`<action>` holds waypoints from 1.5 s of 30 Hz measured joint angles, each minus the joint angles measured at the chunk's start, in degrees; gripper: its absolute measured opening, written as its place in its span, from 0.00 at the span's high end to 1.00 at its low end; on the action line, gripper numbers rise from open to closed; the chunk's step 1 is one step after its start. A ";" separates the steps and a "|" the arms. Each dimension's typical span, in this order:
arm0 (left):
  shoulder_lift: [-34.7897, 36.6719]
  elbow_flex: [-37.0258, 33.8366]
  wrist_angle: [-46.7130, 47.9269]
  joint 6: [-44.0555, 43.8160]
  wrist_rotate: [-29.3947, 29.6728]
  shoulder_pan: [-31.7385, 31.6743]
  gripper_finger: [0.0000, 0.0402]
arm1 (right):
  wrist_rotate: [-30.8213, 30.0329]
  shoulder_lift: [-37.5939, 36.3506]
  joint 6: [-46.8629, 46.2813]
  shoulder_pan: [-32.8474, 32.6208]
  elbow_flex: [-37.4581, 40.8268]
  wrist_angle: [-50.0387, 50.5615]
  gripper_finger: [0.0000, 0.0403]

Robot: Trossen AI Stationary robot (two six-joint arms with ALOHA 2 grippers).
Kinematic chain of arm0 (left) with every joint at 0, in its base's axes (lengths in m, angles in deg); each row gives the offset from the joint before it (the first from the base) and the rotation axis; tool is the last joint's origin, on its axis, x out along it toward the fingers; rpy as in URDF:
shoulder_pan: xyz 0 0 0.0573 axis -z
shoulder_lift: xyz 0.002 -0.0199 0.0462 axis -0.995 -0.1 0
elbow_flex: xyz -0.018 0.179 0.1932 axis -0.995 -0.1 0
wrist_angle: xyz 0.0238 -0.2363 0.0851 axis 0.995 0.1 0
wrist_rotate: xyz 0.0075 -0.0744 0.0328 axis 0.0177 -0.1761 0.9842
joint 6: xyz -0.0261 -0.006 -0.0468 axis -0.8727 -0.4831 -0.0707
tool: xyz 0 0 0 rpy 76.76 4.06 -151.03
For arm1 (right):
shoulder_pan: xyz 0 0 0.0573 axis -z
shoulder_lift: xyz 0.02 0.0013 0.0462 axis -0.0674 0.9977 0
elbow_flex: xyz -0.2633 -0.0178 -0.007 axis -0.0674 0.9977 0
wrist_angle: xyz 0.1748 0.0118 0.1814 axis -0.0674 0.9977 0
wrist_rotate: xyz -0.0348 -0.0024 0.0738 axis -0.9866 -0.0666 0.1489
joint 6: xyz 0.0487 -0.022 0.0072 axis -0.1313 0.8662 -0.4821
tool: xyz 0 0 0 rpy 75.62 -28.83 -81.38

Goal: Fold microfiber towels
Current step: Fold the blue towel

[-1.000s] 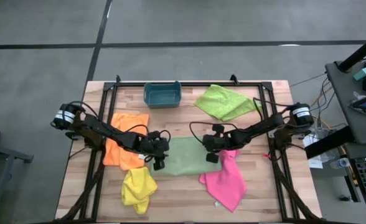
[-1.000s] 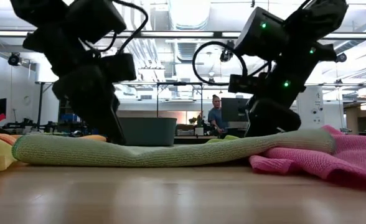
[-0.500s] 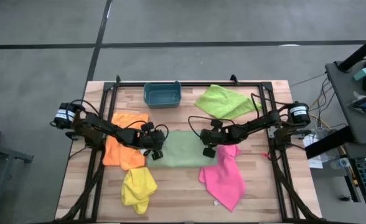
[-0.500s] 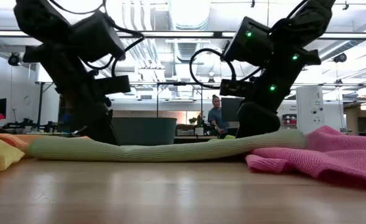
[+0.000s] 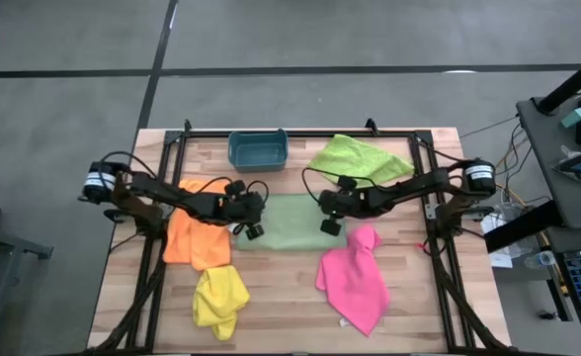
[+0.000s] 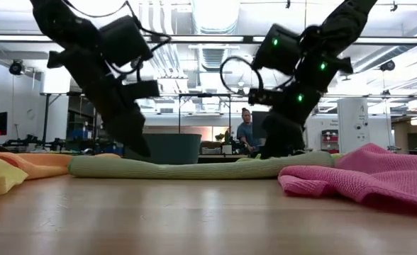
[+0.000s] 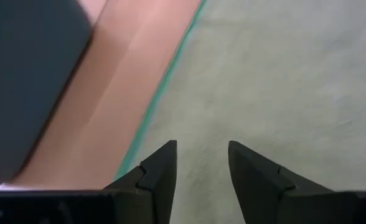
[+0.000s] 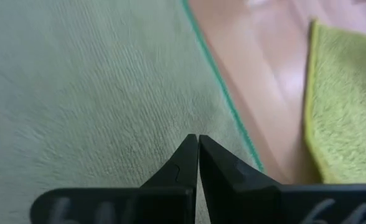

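The left gripper has its fingers a bit apart, w/ nothing between them. It hangs just over the pale mint green towel, at the towel's left edge. The right gripper has its fingers pressed tight together, also w/ no cloth in them, at the towel's right edge.

The mint towel lies flat in the middle of the table, looking folded over once. The teal bin sits behind it. The lime green towel is behind it to the right, the pink towel in front to the right, the orange towel just to the left, and the yellow towel in front to the left.

What could go wrong: the fold may spring back open b/c nothing holds it down. A gripper dragging low could pull the towel crooked or bump the pink one.
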 joint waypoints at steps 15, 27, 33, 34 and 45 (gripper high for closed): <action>1.41 0.02 -14.18 -13.79 -2.60 11.44 0.68 | 0.00 -8.24 -14.58 -10.75 2.40 2.18 0.98; 0.86 0.44 -24.03 -13.32 -1.94 13.04 0.68 | -0.53 -7.40 -16.97 -13.84 3.35 2.81 0.98; 0.86 0.37 -25.55 -13.30 -1.40 13.04 0.68 | -0.57 -8.86 -16.72 -15.82 5.30 2.77 0.98; 0.86 0.37 -25.64 -13.34 -1.39 13.04 0.68 | -0.74 -9.03 -16.96 -15.94 5.80 2.74 0.98; 0.86 0.37 -26.14 -13.82 -0.92 13.04 0.68 | -3.35 -13.03 -20.07 -16.12 13.08 -2.09 0.98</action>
